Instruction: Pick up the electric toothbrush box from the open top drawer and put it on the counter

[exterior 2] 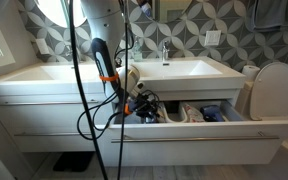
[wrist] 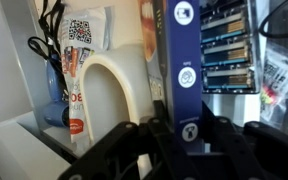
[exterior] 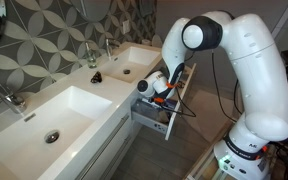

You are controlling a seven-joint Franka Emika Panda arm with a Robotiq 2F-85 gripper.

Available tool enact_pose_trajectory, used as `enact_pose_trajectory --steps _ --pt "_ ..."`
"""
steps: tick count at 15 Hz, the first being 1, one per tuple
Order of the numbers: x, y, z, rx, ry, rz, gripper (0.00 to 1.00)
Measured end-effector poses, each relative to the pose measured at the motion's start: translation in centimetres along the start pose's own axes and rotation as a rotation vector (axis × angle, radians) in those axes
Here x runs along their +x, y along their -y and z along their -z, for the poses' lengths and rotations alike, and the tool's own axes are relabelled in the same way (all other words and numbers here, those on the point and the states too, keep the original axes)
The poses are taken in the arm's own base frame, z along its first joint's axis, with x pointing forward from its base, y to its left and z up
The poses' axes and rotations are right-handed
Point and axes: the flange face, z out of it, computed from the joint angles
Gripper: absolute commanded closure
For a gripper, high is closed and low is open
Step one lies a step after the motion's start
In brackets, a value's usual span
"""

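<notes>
Toothbrush box [wrist: 184, 70] sits in the top drawer [exterior 2: 199, 130] under the glossy counter [exterior 2: 34, 76], flanked by the hand [wrist: 174, 135]; grip unclear.

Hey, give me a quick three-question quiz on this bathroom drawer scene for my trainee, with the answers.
1. True or false: the top drawer is shut.
2. Where is the gripper? A) over a basin B) down in the open drawer C) beside the toilet
3. Fill in: in the wrist view, the box between the fingers is dark ____.
Key: 1 false; 2 B; 3 blue.
</notes>
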Motion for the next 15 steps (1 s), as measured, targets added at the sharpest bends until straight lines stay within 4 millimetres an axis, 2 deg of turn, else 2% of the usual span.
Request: enact_pose_trajectory --steps 7,9,11,14,15 --pt "-0.03 -0.34 0.06 -0.057 0.017 0.005 0.63" --pt "-0.03 -0.5 0.21 -0.071 0.021 0.006 0.74" --pt "-0.03 -0.59 0.42 -0.078 0.022 0.006 0.93" --pt "-0.08 -0.46 0.51 -0.076 0.022 0.012 1.0" --pt "-0.11 -0.41 0.53 -0.075 0.022 0.018 0.98"
